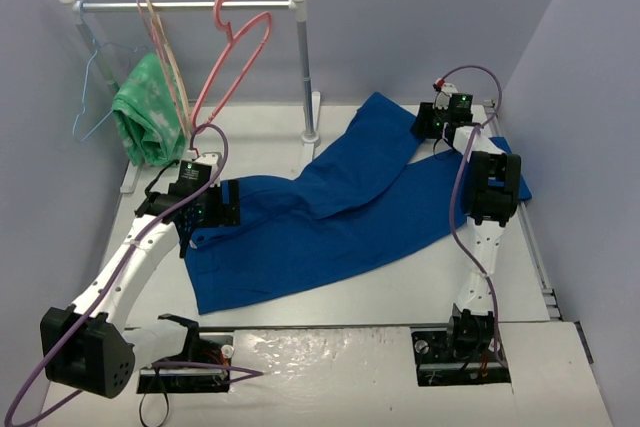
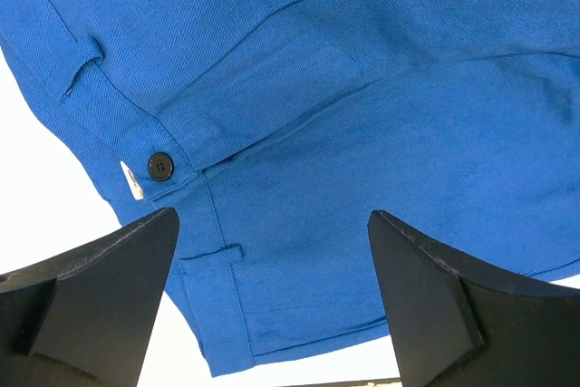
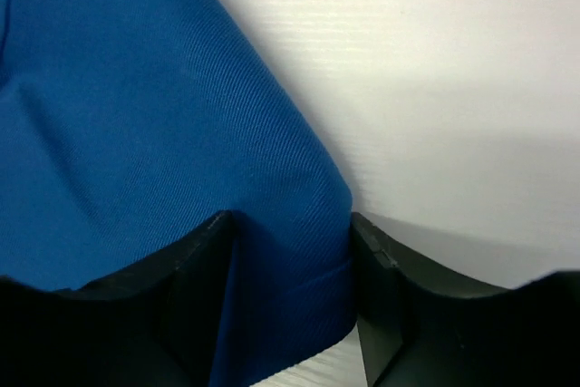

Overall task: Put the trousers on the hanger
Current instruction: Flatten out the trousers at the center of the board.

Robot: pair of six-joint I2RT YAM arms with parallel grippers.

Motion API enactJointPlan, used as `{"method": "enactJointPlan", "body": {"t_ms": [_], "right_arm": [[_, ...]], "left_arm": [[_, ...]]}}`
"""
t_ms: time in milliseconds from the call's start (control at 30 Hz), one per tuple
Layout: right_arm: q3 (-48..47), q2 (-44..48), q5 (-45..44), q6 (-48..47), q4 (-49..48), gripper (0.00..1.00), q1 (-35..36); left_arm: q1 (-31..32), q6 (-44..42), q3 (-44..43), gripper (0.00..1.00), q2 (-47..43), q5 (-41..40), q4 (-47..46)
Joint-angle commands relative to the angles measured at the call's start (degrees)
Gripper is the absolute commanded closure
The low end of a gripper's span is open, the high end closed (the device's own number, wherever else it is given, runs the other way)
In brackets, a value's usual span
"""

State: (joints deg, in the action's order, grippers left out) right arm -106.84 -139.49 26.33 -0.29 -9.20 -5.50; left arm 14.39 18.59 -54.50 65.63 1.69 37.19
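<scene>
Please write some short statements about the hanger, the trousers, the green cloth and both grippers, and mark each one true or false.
1. The pink hanger hangs on the rail. True.
2. The trousers hang over the hanger. False: they lie spread on the table.
3. The left gripper is shut on the trousers. False: it is open above them, near the button.
4. Trouser cloth lies between the fingers of the right gripper. True.
5. The green cloth lies on the table. False: it hangs from the rail.
</scene>
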Motion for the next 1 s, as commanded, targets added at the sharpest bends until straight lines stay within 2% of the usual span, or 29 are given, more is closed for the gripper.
{"method": "enactJointPlan", "body": {"t_ms": [0, 33, 100, 233, 400, 500, 667, 733, 833, 967], "right_arm": [[-4.5, 3.8, 3.2, -0.5, -0.8, 0.83, 0.2], [-4.3, 5.1, 1.8, -1.3, -0.5, 0.93, 0.5], [-3.9, 8.8, -2.4, -4.1, 0.5, 1.0, 1.8], [-1.0, 19.4, -13.7, -12.9, 3.6, 1.0, 6.9], [10.7, 33.4, -25.0, -20.1, 5.0, 1.0, 20.3], [21.5, 37.3, -28.0, -20.4, 5.6, 0.99, 28.0], [31.2, 36.8, -30.5, -18.2, 6.9, 0.93, 41.8], [33.8, 34.9, -30.7, -16.6, 7.1, 0.86, 44.3], [35.4, 34.4, -27.9, -12.7, 6.9, 0.57, 45.3], [35.5, 38.3, -26.9, -8.4, 6.4, 0.33, 44.3]], "left_arm": [[-0.4, -0.7, -1.5, 0.17, -0.2, 0.2, -1.0], [-0.4, -0.6, -1.6, 0.17, -0.3, 0.2, -1.0], [-0.4, -0.6, -1.6, 0.17, -0.7, 0.2, -1.1], [-0.4, -0.5, -1.6, 0.17, -1.5, 0.0, -1.2], [-0.5, -0.4, -1.7, 0.17, -2.9, -0.1, -1.3], [-0.5, -0.2, -1.4, 0.17, -3.7, -1.1, -1.5], [-0.6, -0.1, -1.4, 0.17, -4.0, -1.2, -1.5], [-0.6, -0.1, -1.4, 0.17, -4.3, -1.2, -1.5], [-0.6, 0.0, -1.3, 0.17, -4.6, -2.8, -1.5], [-0.6, 0.0, -1.2, 0.17, -4.5, -2.8, -1.6]]}}
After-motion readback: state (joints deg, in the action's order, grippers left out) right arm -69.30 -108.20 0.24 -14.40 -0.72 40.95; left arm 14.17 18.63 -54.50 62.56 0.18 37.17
